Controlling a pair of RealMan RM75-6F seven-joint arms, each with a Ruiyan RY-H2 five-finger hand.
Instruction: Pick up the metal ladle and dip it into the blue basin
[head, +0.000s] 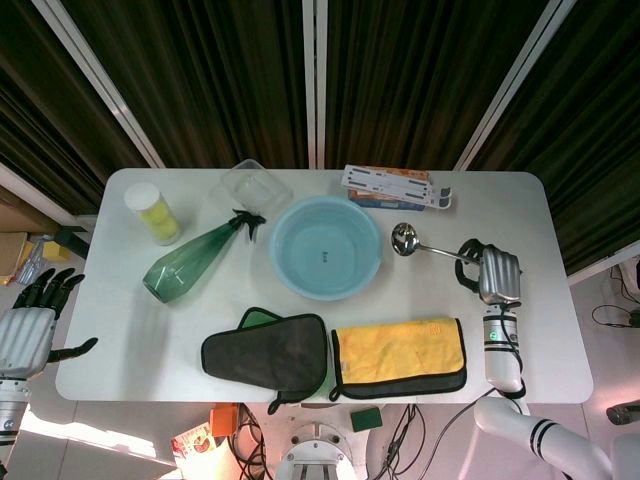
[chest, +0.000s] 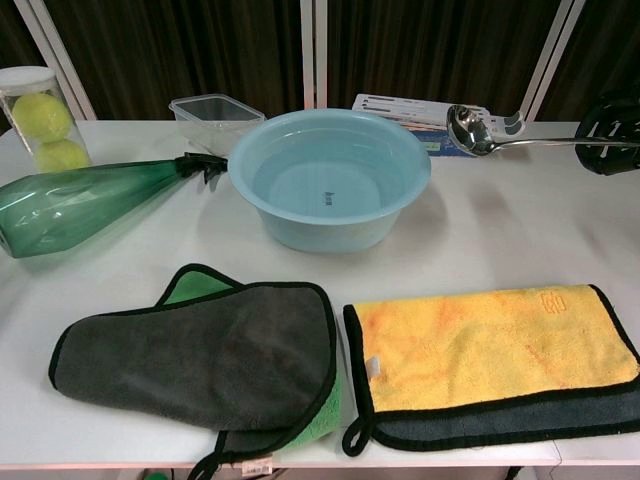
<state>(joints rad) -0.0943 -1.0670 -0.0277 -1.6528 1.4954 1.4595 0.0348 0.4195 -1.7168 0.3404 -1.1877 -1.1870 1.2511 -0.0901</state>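
My right hand (head: 490, 272) (chest: 612, 134) grips the handle end of the metal ladle (head: 420, 244) (chest: 490, 137) and holds it lifted off the table, roughly level. Its bowl hangs just right of the blue basin (head: 326, 247) (chest: 330, 176), at about rim height in the chest view. The basin stands in the middle of the white table with water in it. My left hand (head: 28, 320) hangs off the table's left edge, fingers apart, holding nothing.
A green spray bottle (head: 192, 261) lies left of the basin, with a tube of tennis balls (head: 152, 212) and a clear plastic box (head: 244, 184) behind. A flat box (head: 396, 186) sits at the back. A dark cloth (head: 268, 355) and yellow cloth (head: 400, 352) lie in front.
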